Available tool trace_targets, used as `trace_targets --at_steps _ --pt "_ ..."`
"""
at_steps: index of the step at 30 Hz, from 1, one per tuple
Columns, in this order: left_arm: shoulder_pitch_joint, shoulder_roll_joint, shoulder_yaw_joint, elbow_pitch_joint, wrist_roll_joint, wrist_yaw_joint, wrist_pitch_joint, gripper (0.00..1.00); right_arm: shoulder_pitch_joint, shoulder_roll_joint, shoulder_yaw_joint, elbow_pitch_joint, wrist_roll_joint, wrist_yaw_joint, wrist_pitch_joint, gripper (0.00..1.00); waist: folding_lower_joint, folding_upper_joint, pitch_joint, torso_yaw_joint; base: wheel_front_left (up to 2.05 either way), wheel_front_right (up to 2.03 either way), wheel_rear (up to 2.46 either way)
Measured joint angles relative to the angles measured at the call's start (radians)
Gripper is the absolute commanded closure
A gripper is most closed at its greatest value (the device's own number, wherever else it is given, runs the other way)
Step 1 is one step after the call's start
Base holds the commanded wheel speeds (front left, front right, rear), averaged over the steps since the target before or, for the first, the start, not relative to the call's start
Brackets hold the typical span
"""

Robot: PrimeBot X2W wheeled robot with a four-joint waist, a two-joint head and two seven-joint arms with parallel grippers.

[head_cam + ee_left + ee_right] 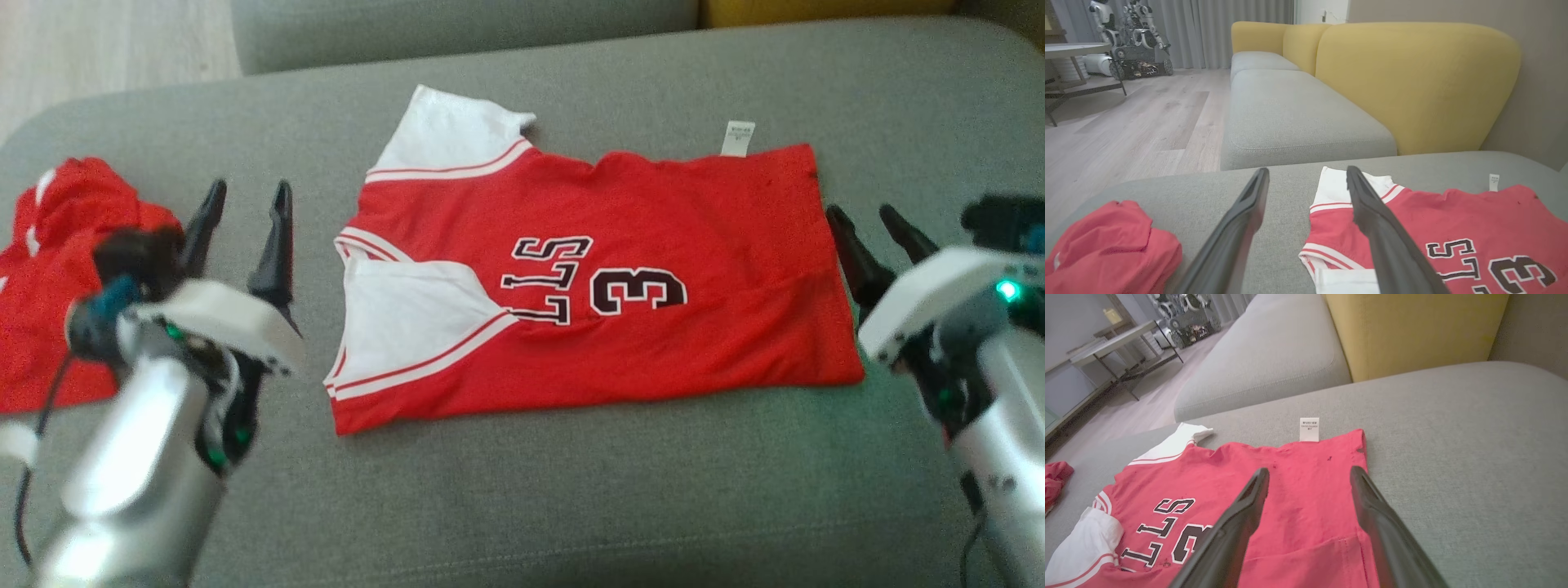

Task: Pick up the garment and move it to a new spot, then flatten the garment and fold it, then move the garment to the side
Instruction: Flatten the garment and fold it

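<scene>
The garment is a red jersey with white sleeves and black lettering, lying folded and flat on the grey sofa cushion. It also appears in the left wrist view and the right wrist view. My left gripper hovers open just left of the jersey's sleeve end, holding nothing. At the jersey's right edge my right gripper stands open and empty as well. In the left wrist view the fingers are spread apart over the cushion and sleeve edge; in the right wrist view the fingers spread over the jersey's hem end.
A second red garment lies crumpled at the cushion's left end. A yellow backrest rises behind the sofa. Beyond it are a wooden floor, a table and another robot.
</scene>
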Motion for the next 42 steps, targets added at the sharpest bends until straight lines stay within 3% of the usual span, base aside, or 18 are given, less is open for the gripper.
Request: trace_targets --at_steps 7,11,14,18,27,35,42 --pt "0.238 -0.076 0.114 -0.242 0.111 0.09 -0.001 0.0 0.185 0.046 -0.054 -0.091 -0.103 0.0 -0.234 0.0 0.0 0.0 -0.066 0.016 0.0 0.0 0.0" --pt "0.402 -0.145 0.16 -0.307 0.177 0.094 -0.004 0.0 0.306 0.123 -0.143 -0.126 -0.161 0.0 -0.315 0.0 0.0 0.0 -0.096 0.021 0.0 0.0 0.0" --pt "0.463 -0.183 0.182 -0.301 0.204 0.083 -0.004 0.0 0.366 0.146 -0.181 -0.153 -0.223 0.0 -0.339 0.0 0.0 0.0 -0.103 0.02 0.0 0.0 0.0" --pt "0.485 -0.21 0.201 -0.261 0.263 0.073 -0.004 0.0 0.407 0.193 -0.212 -0.194 -0.318 0.0 -0.344 0.0 0.0 0.0 -0.105 0.003 0.0 0.0 0.0" --pt "0.474 -0.23 0.22 -0.102 0.357 0.061 -0.004 0.0 0.444 0.26 -0.251 -0.289 -0.387 0.0 -0.311 0.0 0.0 0.0 -0.093 -0.064 0.0 0.0 0.0" --pt "0.38 -0.224 0.244 0.136 0.391 0.13 0.016 0.0 0.444 0.267 -0.244 -0.355 -0.394 0.0 -0.274 0.0 0.0 0.0 -0.074 -0.137 0.0 0.0 0.0" --pt "0.337 -0.219 0.24 0.256 0.401 0.138 0.055 0.0 0.448 0.269 -0.244 -0.382 -0.394 0.0 -0.263 0.0 0.0 0.0 -0.064 -0.165 0.0 0.0 0.0"
